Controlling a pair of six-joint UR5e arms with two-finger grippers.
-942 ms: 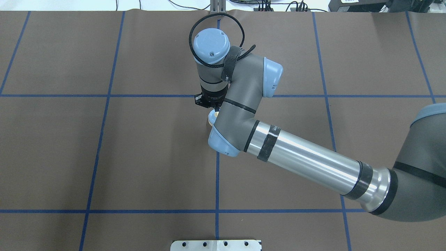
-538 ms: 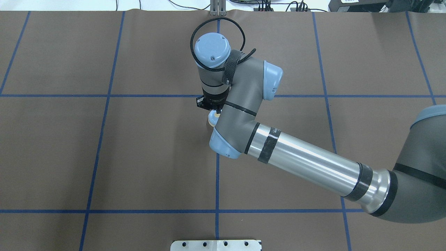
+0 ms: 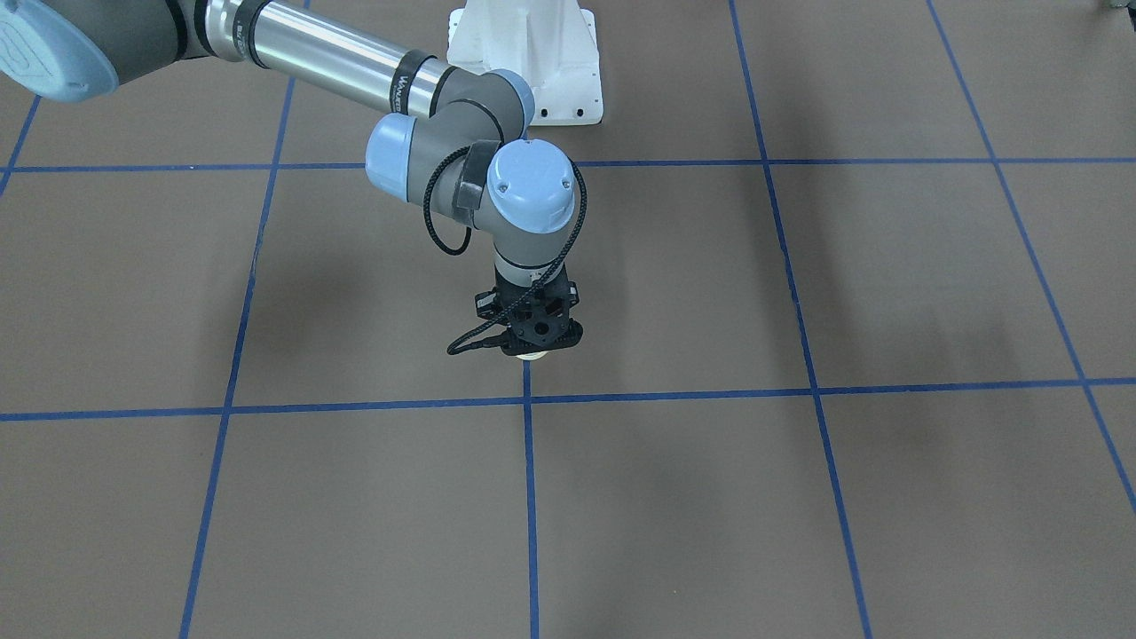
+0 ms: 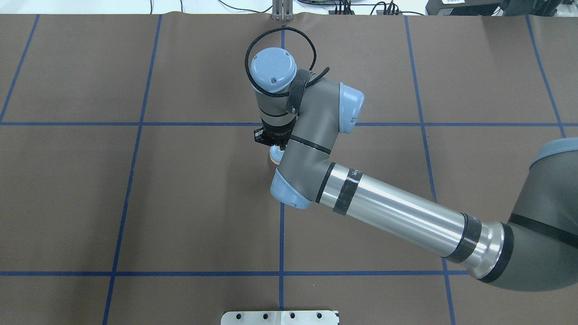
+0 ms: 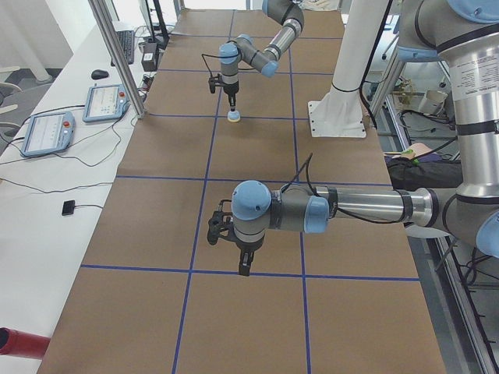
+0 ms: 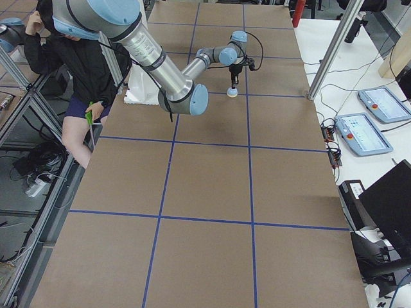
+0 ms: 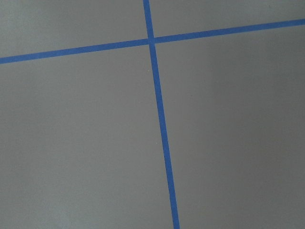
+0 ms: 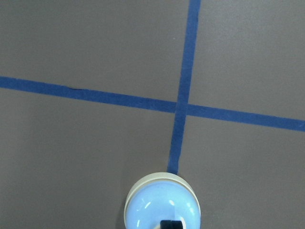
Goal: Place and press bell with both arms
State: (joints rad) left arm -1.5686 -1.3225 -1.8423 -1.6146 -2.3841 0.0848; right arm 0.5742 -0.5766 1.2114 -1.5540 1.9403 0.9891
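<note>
R gripper [image 8: 171, 224]: fingers together, pointing straight down, tip at the top button of the bell [image 8: 161, 204]. Bell sits upright on the brown table cover [image 4: 180, 203], on a blue tape line [image 8: 177, 143] just beside a crossing, partly hidden under the wrist in overhead view. R arm [image 4: 397, 216] reaches across w/ elbow bent; L gripper [image 5: 244, 265] hangs over the cover well apart from bell, fingers apart or together: cannot tell.

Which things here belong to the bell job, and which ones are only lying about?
For the job: bell, right gripper.
Lying about: white pedestal, touch panels, red tube.
</note>
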